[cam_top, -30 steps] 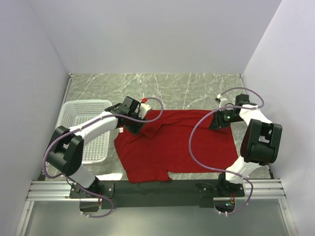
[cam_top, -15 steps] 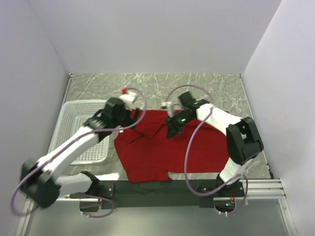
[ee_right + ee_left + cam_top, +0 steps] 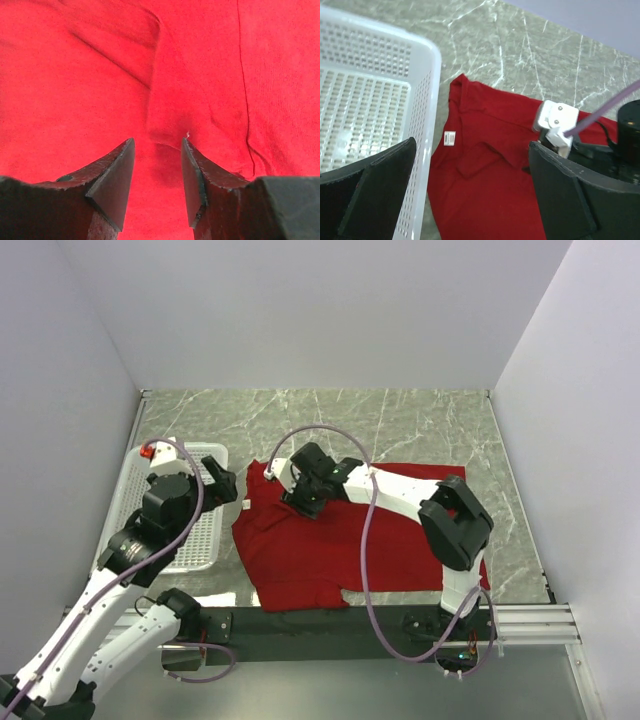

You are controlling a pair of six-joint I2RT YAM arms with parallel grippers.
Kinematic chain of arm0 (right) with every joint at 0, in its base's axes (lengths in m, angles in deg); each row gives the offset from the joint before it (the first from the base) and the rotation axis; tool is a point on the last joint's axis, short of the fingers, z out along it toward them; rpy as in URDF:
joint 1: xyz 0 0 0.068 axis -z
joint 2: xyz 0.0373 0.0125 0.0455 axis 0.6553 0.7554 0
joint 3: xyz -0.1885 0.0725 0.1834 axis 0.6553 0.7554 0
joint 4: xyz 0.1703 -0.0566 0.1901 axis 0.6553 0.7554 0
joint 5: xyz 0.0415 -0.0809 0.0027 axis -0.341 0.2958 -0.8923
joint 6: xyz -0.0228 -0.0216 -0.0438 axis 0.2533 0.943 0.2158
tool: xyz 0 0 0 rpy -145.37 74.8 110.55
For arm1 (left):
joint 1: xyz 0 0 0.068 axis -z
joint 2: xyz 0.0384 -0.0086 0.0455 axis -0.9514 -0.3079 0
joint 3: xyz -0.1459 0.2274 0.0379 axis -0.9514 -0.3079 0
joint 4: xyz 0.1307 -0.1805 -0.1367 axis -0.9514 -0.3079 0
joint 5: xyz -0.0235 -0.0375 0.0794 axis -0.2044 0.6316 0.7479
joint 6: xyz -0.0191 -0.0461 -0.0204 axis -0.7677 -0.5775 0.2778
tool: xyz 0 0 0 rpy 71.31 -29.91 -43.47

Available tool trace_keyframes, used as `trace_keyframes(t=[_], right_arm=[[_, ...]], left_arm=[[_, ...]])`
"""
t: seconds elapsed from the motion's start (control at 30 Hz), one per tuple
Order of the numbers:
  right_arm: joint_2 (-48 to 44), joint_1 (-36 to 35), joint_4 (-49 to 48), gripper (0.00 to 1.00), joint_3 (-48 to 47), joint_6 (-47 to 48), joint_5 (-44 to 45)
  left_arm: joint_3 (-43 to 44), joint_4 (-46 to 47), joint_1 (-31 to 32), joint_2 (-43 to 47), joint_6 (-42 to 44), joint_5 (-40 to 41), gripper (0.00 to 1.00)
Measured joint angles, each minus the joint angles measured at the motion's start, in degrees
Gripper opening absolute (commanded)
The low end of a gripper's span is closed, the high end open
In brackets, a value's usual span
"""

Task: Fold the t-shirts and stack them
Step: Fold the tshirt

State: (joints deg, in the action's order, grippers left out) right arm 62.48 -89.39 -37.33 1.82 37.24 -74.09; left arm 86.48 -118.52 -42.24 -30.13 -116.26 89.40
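The red t-shirt (image 3: 330, 545) lies spread on the marble surface (image 3: 420, 425), with the white basket (image 3: 140, 462) just beside its 9 o'clock edge. The right gripper (image 3: 158, 141) hovers just above the cloth toward the shirt's 11 o'clock, jaws narrowly apart. The left gripper (image 3: 471, 144) hangs above the basket's 3 o'clock rim, jaws wide apart.

Close view looking down onto deep-red t-shirt (image 3: 75, 75) cloth, which fills the whole frame. The two dark fingers (image 3: 112, 185) of the right pincer (image 3: 158, 142) rise from the bottom edge, their pointed tips a narrow gap apart and low over the fabric. A soft raised fold (image 3: 167, 110) of cloth lies just beyond the tips. A diagonal crease (image 3: 107, 60) crosses the upper left, and a thin stitched seam (image 3: 242, 85) runs down the right side.
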Motion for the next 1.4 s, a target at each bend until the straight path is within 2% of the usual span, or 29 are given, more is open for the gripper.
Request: trace_keyframes(t=[0.2, 0.5, 0.6, 0.73, 0.87, 1.27, 1.4], right_arm=[[5.09, -1.09, 1.29, 0.45, -1.79, -0.55, 5.60], [7.45, -2.80, 2.67, 0.40, -2.21, -1.40, 8.02], [7.63, -2.97, 2.75, 0.32, -2.25, -1.62, 8.76], [8.02, -3.06, 2.99, 0.12, -2.29, -1.70, 9.20], [7.52, -3.06, 2.86, 0.01, -2.16, -1.44, 9.55], [-3.98, -3.06, 3.65, 0.00, 1.92, 2.34, 6.47], [-5.31, -3.04, 4.20, 0.00, 4.74, 4.50, 4.63]], left_arm=[[-1.27, -3.56, -0.02, 2.75, -3.34, 0.81, 1.00], [-3.52, -5.07, -0.02, 6.47, -5.81, 0.79, 0.99], [-3.93, -5.09, -0.02, 6.71, -6.21, 0.76, 0.99], [-3.96, -5.05, 0.00, 6.71, -6.32, 0.74, 0.99], [-4.02, -5.03, -0.02, 6.71, -6.32, 0.72, 0.99], [-4.96, -3.52, 0.00, 5.99, -6.08, -1.31, 1.00], [-5.77, -2.34, 0.00, 4.98, -5.88, -2.75, 0.99]])
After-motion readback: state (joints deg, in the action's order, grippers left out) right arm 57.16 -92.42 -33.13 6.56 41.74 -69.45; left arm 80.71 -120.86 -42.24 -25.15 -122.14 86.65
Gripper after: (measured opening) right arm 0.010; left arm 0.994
